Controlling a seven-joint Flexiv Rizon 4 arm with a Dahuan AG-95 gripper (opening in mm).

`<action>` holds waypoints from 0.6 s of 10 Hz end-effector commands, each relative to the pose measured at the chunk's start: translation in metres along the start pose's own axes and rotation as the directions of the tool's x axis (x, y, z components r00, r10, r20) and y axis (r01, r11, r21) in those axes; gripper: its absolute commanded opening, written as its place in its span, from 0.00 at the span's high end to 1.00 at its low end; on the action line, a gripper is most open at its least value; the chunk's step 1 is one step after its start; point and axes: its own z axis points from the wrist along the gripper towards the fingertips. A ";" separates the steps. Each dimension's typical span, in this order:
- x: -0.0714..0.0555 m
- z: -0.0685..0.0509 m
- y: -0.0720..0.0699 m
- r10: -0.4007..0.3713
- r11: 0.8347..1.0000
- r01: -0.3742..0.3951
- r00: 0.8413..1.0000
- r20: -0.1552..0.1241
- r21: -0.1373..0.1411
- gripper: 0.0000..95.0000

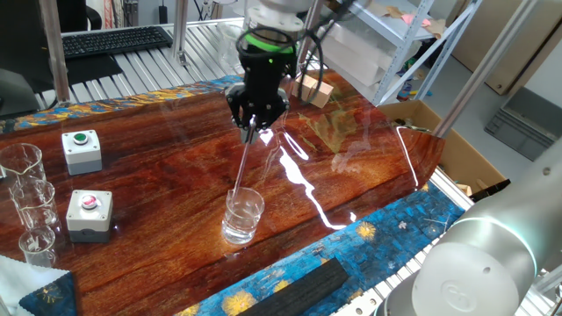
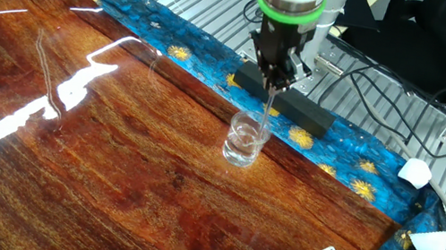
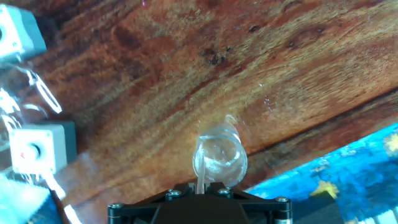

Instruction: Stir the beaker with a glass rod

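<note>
The beaker (image 1: pixel 242 215) is a short clear glass cylinder standing near the table's front edge; it also shows in the other fixed view (image 2: pixel 245 140) and in the hand view (image 3: pixel 219 157). My gripper (image 1: pixel 255 120) hangs above it, shut on the top of the glass rod (image 1: pixel 244 162). The thin clear rod slants down from the fingers into the beaker, as the other fixed view (image 2: pixel 267 114) and the hand view (image 3: pixel 200 180) show. The gripper in the other fixed view (image 2: pixel 276 81) sits directly over the beaker.
Two grey button boxes, green (image 1: pixel 81 150) and red (image 1: pixel 90 213), sit at the left. Three clear beakers (image 1: pixel 31 202) stand grouped at the far left edge. A wooden block (image 1: pixel 314 89) lies behind the gripper, a black bar (image 1: pixel 290 290) on the blue cloth in front.
</note>
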 end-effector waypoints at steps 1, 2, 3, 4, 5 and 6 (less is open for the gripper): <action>0.000 0.000 0.002 -0.162 0.977 0.127 0.965 0.207 0.172 1.00; 0.000 0.000 0.002 -0.180 0.971 0.138 0.960 0.215 0.197 1.00; 0.000 0.000 0.002 -0.185 0.969 0.142 0.959 0.215 0.202 1.00; 0.000 0.000 0.002 -0.189 0.968 0.145 0.959 0.212 0.205 1.00; 0.000 0.000 0.002 -0.189 0.968 0.146 0.960 0.209 0.205 1.00; 0.000 0.000 0.002 -0.190 0.968 0.147 0.960 0.206 0.205 1.00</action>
